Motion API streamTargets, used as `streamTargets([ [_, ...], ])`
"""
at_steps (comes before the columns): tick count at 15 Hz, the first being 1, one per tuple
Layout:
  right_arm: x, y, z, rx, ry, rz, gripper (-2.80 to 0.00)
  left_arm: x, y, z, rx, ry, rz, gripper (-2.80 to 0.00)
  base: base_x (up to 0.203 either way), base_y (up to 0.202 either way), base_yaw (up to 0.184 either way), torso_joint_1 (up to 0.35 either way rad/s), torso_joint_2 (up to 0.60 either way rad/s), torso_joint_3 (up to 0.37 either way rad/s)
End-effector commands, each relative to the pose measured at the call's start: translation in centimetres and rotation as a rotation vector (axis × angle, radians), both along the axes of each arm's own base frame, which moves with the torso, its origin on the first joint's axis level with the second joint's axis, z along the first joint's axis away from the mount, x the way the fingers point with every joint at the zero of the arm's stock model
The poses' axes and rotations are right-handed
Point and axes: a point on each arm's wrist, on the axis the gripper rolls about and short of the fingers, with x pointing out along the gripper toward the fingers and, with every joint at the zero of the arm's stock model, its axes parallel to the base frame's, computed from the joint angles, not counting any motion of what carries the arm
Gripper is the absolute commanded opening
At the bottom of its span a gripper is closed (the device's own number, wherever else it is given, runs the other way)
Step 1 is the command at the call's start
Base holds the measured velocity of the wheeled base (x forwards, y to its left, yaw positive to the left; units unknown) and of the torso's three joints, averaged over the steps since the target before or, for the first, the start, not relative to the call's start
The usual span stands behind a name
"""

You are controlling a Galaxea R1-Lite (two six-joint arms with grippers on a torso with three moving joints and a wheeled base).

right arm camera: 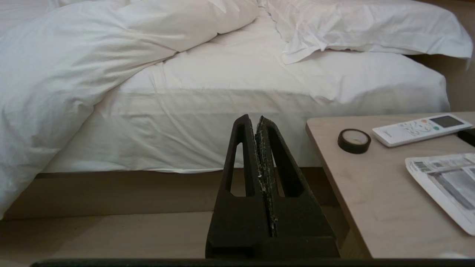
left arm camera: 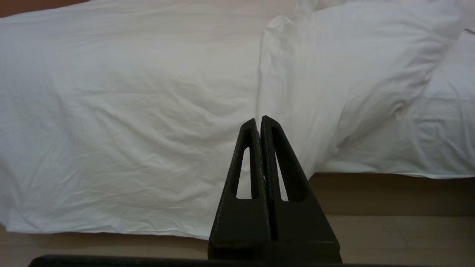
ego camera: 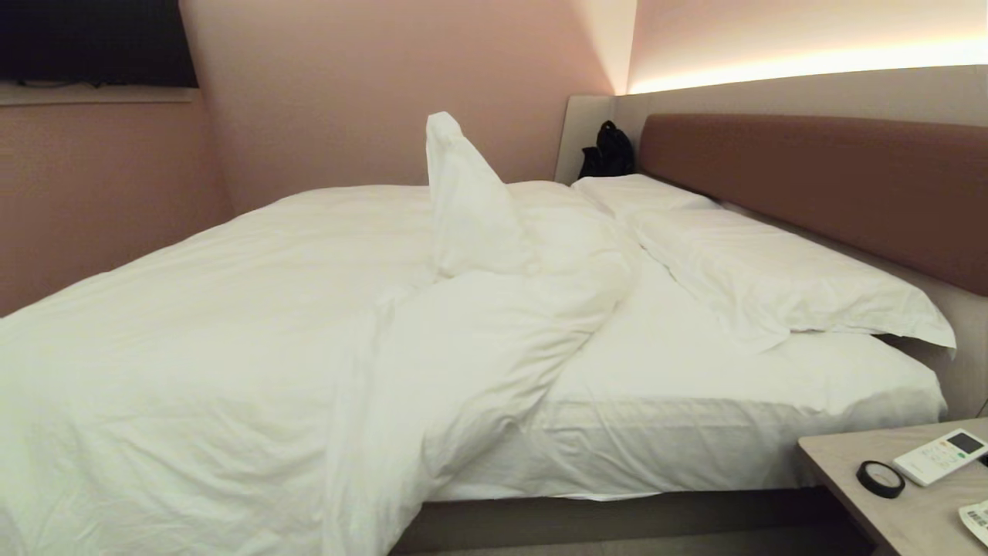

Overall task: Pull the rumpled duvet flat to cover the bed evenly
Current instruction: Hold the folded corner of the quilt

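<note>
Duvet (ego camera: 231,324) lies bunched over the foot two-thirds of the bed (ego camera: 695,401), one corner folded back and standing in a peak at 12 o'clock in the head view; bare sheet is exposed at 3 o'clock, below the pillows (ego camera: 772,270).

Left gripper (left arm camera: 259,120): fingers pressed together, holding nothing, short of the bed side, pointing at the draped duvet edge. Right gripper (right arm camera: 252,118): likewise pressed together and empty, pointing at the bare mattress side. Neither arm shows in the head view.

Risks, judged:
- Fingers must part before any pinch; closing on a thin fold may take cover fabric only, so the filling stays lumped.
- Pinching deep at the sheet boundary could catch the mattress sheet as well.
- Pulling one edge alone likely skews the duvet or drags more off the near side, where it already overhangs toward the floor.
- Peak may topple the wrong way.

Surroundings: bedside table (right arm camera: 371,193) at 4 o'clock, near the right gripper, carrying tape roll (right arm camera: 354,141), remote (right arm camera: 419,129) and a printed sheet (right arm camera: 445,185); a wide right-arm swing could sweep them. Dark bag (ego camera: 610,150) sits at the far headboard (ego camera: 810,177) end, clear of work.
</note>
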Motion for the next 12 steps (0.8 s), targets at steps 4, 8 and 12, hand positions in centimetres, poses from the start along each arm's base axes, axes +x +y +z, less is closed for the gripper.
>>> streamTargets([
  [4,0.00,0.00,-0.01,0.000,0.001,0.001,-2.80,0.00,-0.01,0.00,-0.002,0.000,0.001,-2.80,0.000,0.000,0.000,0.000,0.00,0.000],
  [8,0.01,0.00,-0.01,0.000,0.002,0.001,-2.80,0.00,0.00,0.00,-0.002,0.000,0.000,-2.80,0.000,0.000,0.000,0.000,0.00,0.000],
  [12,0.01,0.00,0.00,0.000,0.002,0.001,-2.80,0.00,-0.01,0.00,-0.002,0.000,-0.001,-2.80,0.000,0.000,0.000,0.000,0.00,0.000],
])
